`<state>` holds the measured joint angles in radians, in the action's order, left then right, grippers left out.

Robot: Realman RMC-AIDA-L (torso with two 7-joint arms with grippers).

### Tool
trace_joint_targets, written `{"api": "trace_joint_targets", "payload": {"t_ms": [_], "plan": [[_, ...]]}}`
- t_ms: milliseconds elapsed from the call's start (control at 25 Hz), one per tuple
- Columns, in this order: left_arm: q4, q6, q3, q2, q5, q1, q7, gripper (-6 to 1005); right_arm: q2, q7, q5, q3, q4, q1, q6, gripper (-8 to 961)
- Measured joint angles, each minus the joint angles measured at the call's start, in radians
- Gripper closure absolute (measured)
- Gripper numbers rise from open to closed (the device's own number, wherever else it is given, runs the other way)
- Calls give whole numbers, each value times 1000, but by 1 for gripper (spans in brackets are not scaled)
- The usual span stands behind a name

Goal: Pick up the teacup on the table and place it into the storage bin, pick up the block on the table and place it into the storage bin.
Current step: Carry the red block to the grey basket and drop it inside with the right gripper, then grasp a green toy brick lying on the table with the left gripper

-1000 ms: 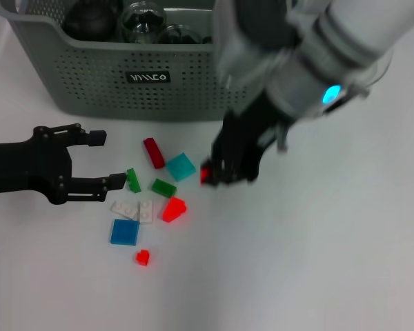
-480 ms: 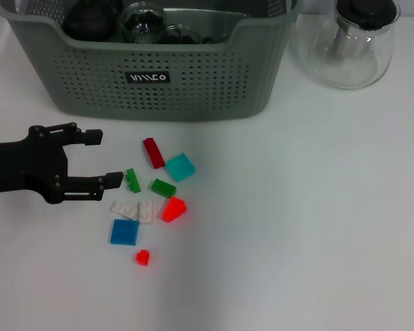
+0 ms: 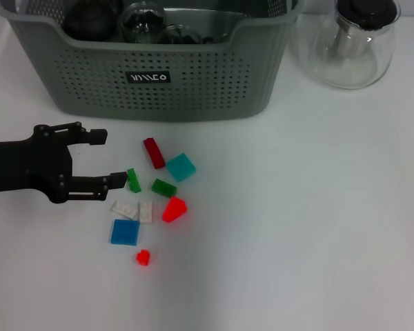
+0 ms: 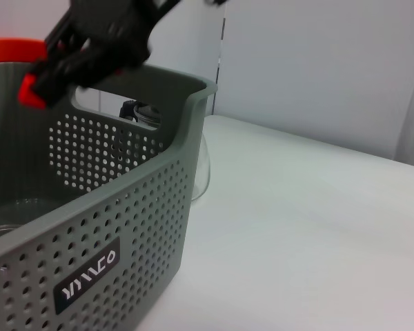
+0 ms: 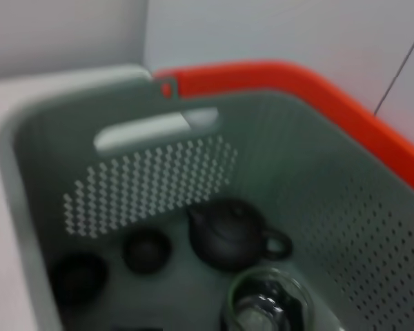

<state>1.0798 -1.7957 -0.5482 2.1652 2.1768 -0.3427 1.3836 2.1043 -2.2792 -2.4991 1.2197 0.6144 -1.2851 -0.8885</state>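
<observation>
Right gripper (image 4: 34, 86) hangs above the storage bin (image 3: 152, 76), fingers clamped on a red block (image 4: 32, 92), positioned for the drop. Left gripper (image 3: 100, 157) hovers above the surface, fingers wide, beside the loose blocks (image 3: 152, 196).

Our left tool (image 3: 103, 157), matte black throughout, a blocky body of linked plates and small pivots, two slim straight fingers (image 3: 90, 136) with squared tips, our right tool (image 4: 90, 48) likewise black, glimpsed as dark angular linkage
</observation>
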Motion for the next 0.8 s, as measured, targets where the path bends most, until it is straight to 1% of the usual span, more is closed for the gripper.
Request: {"api": "trace_joint_targets", "payload": {"t_ms": [160, 400, 600, 720, 800], "plan": [[-3, 6, 1, 1, 0, 0, 0, 139, 5, -4, 4, 53, -88, -15, 107, 706], [-5, 9, 0, 1, 0, -4, -1, 139, 5, -6, 4, 75, -129, -16, 130, 678], [-6, 10, 0, 1, 0, -7, -2, 139, 4, -6, 4, 76, -134, -15, 130, 655], [-6, 10, 2, 1, 0, -7, -2, 140, 4, -6, 3, 76, -108, -14, 121, 641], [-6, 10, 3, 1, 0, -7, -2, 140, 2, -6, 13, 72, -61, -7, 94, 558]]}}
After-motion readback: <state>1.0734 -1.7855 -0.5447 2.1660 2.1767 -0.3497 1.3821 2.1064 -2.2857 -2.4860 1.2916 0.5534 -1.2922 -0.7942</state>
